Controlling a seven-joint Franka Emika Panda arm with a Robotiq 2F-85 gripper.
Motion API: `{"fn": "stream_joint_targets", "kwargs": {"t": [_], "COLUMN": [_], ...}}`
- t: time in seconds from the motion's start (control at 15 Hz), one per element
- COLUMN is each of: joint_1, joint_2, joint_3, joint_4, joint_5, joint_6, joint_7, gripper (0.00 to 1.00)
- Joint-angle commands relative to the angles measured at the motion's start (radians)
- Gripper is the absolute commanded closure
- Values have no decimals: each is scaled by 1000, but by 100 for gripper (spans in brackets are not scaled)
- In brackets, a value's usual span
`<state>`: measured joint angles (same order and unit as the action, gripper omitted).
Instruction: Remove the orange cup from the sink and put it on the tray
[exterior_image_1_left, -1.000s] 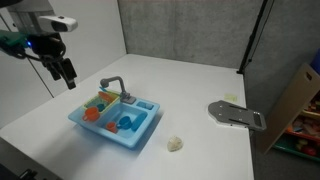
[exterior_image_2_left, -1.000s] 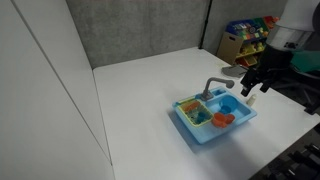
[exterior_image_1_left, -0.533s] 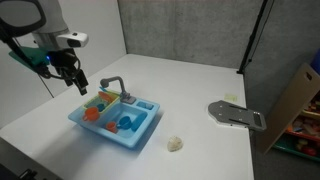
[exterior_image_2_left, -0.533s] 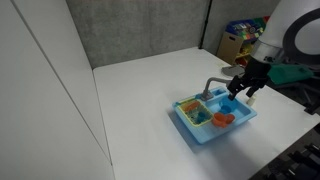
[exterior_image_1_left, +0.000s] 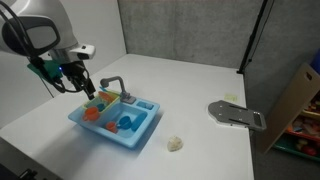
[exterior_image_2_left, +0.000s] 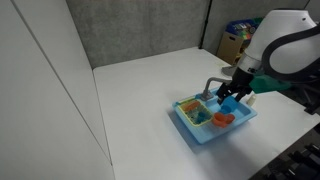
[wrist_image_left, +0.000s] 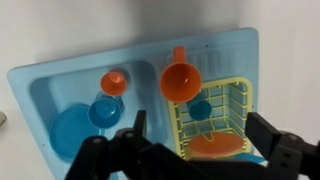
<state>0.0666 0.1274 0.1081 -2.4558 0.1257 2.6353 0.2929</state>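
One orange cup (wrist_image_left: 180, 82) stands mouth-up.

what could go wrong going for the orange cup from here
1. The orange cup sits against the yellow rack, so the open fingers might snag the rack.
2. A smaller orange piece lies in the other basin beside a blue cup; it could be grabbed by mistake.
3. The faucet stands close to the arm's way down.

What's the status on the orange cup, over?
Gripper open, holding nothing, above the sink. Orange cup in sink, mouth up, untouched. Yellow rack close beside it; nothing on top of the cup.
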Motion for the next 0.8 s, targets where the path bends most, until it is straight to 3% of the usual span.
{"fn": "stream_joint_targets", "kwargs": {"t": [0.0, 0.53, 0.73], "joint_1": [20, 23, 45], "joint_2": [69, 81, 103], "joint_3": [-22, -25, -41], "joint_4": [44, 40, 44], "joint_5": [-12, 5, -34], "joint_6": [32, 28, 36], "joint_7": [34, -1, 43], "gripper": [0, 0, 0]}}
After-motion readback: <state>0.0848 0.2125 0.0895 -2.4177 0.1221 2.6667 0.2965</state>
